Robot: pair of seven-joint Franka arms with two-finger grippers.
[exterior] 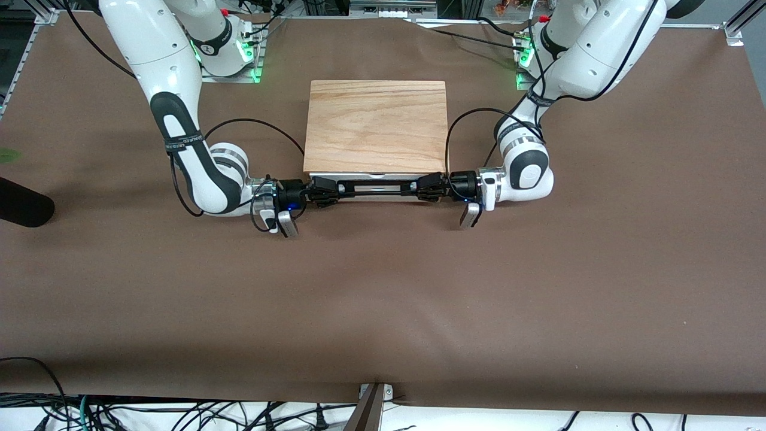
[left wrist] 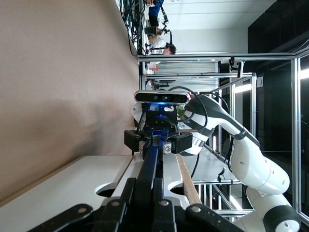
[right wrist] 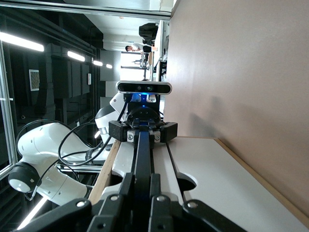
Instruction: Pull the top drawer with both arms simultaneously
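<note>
The top drawer's white front point(exterior: 376, 197) faces the front camera under the light-oak cabinet top point(exterior: 376, 124). Its long black bar handle point(exterior: 377, 187) runs across the front. My left gripper point(exterior: 428, 187) is shut on the handle's end toward the left arm's side. My right gripper point(exterior: 321, 193) is shut on the other end. In the left wrist view my left gripper point(left wrist: 145, 187) clamps the handle point(left wrist: 150, 162), with the right gripper point(left wrist: 157, 139) at its other end. In the right wrist view my right gripper point(right wrist: 141, 182) clamps the handle point(right wrist: 142, 152). The drawer's interior is hidden.
The cabinet stands mid-table on brown table covering point(exterior: 383, 299). Both arms' elbows lie low beside the cabinet, the right arm's point(exterior: 209, 179) and the left arm's point(exterior: 529, 173). A black object point(exterior: 21, 203) lies at the table edge toward the right arm's end.
</note>
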